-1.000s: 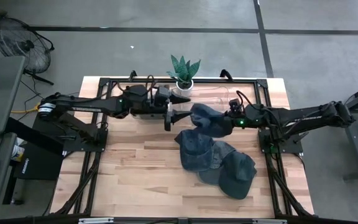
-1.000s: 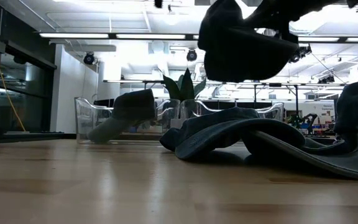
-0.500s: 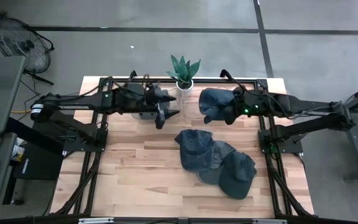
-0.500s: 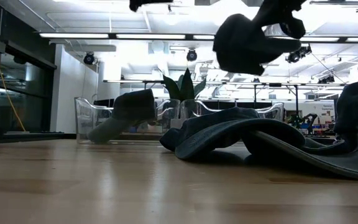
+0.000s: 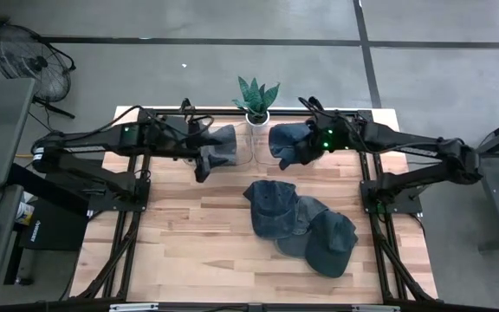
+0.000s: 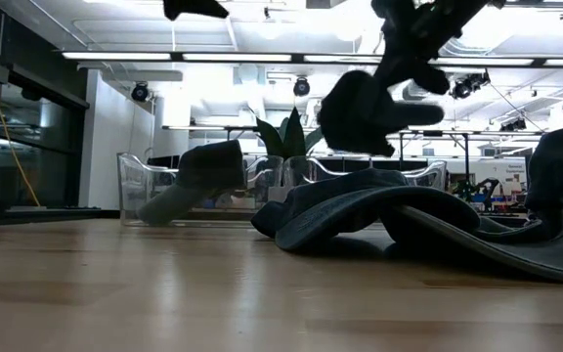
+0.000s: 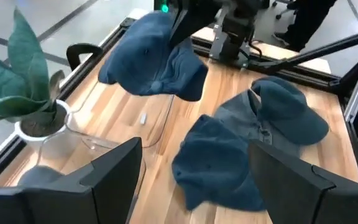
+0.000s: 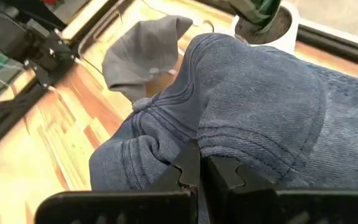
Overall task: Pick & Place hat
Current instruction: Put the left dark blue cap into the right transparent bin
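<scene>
No readable writing or logos on anything here. Using the small potted green plant in a white pot (image 5: 255, 98) at the back edge of the light wooden table (image 5: 189, 243) as the landmark: nearest the front, well away from the plant, three dark blue denim caps (image 5: 301, 225) lie overlapping in a pile on the wood. Closer to the plant, the right gripper (image 8: 199, 171) has its fingers pinched tight on a fourth dark blue denim cap (image 5: 291, 143), holding it in the air just right of the plant, over a clear plastic bin (image 7: 120, 134). On the plant's other side, the left gripper (image 7: 194, 180) has its fingers spread wide with nothing between them, next to a fifth, greyer cap (image 5: 221, 143) sitting in the clear bin.
</scene>
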You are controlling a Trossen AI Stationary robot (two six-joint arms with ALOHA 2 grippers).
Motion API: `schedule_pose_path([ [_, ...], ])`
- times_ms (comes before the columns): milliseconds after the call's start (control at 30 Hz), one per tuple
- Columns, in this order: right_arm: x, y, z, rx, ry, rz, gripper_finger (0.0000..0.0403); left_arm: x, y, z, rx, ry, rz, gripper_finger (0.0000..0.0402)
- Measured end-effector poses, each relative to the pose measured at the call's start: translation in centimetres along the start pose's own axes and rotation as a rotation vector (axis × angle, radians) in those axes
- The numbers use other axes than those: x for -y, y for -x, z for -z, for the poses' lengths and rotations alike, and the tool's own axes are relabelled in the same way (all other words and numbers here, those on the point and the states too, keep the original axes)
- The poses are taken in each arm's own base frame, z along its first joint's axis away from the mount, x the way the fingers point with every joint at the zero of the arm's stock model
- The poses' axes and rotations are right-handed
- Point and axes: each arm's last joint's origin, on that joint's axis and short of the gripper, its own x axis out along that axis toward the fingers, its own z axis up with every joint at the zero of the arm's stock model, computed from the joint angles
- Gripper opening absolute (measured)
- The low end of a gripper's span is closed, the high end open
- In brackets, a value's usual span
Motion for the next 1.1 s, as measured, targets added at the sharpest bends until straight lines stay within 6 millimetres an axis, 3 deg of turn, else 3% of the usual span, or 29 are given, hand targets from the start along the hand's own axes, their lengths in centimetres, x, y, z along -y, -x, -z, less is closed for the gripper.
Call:
schedule_pose_path([
  [467,2.5,-4.2,-1.4,-0.015,0.004,0.087,0.0,-0.7,4.5,0.1,0.056,0.028,0.016,0.0289],
  [800,3.3,-8.0,-0.5,-0.104,0.019,0.142,0.0,-0.6,4.8,0.0,0.066,0.03,0.045,0.0289],
  [1100,3.6,-10.9,0.5,-0.145,-0.07,0.163,0.0,-0.6,4.8,0.1,0.061,0.033,0.067,0.0289],
])
